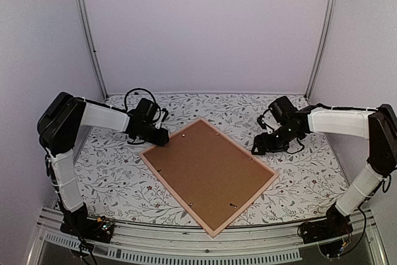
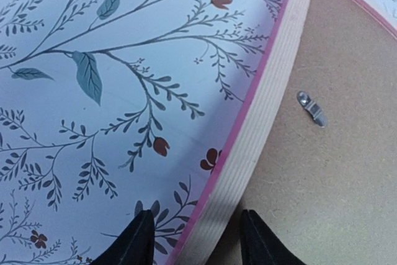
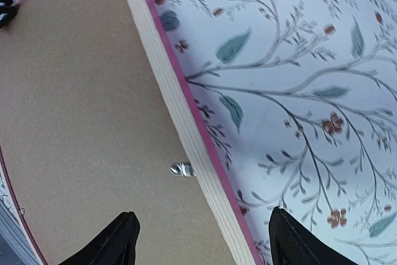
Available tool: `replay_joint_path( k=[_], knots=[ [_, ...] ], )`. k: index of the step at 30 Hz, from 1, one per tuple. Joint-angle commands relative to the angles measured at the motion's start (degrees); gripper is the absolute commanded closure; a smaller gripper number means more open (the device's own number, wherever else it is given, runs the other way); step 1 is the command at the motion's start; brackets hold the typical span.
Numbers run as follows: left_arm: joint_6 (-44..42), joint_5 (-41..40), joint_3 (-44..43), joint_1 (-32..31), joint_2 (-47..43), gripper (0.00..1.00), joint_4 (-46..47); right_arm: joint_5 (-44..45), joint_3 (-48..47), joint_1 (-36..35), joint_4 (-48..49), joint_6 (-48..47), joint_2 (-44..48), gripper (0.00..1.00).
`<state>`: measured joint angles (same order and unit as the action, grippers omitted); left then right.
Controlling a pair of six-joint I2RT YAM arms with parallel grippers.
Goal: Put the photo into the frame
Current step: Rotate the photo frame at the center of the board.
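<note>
The frame (image 1: 177, 195) lies face down on the floral table, its thin pink border around the plain brown backing board (image 1: 208, 175). The photo is out of view. My left gripper (image 1: 162, 139) is open at the frame's far-left edge. In the left wrist view its jaws (image 2: 195, 215) straddle the ribbed frame edge (image 2: 260, 110), one finger over the cloth and one over the board. My right gripper (image 1: 257, 147) is open wide at the frame's far-right edge. In the right wrist view it (image 3: 203, 214) straddles the frame edge (image 3: 161, 72) the same way.
Small metal clips (image 2: 311, 108) (image 3: 181, 169) hold the backing board along the frame's inner edge. The floral tablecloth (image 1: 298, 178) covers the table. White walls and two metal posts (image 1: 90, 35) close in the back. Cables lie behind each gripper.
</note>
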<state>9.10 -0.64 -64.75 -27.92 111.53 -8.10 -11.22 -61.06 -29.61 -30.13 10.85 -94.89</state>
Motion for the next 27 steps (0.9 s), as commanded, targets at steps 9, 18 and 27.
replay_joint_path(
  k=[9,18,27],
  knots=[
    [12.1,1.2,12.2,3.2,-7.0,0.69,3.7,10.5,11.0,0.4,-6.3,15.7,14.1,0.23],
    [23.3,5.2,27.6,4.4,-18.9,0.72,11.6,6.0,14.1,0.5,-0.7,18.3,11.5,0.23],
    [32.3,8.9,42.3,0.1,-32.2,0.71,16.2,-0.8,15.7,0.5,7.5,18.8,5.1,0.32]
  ],
)
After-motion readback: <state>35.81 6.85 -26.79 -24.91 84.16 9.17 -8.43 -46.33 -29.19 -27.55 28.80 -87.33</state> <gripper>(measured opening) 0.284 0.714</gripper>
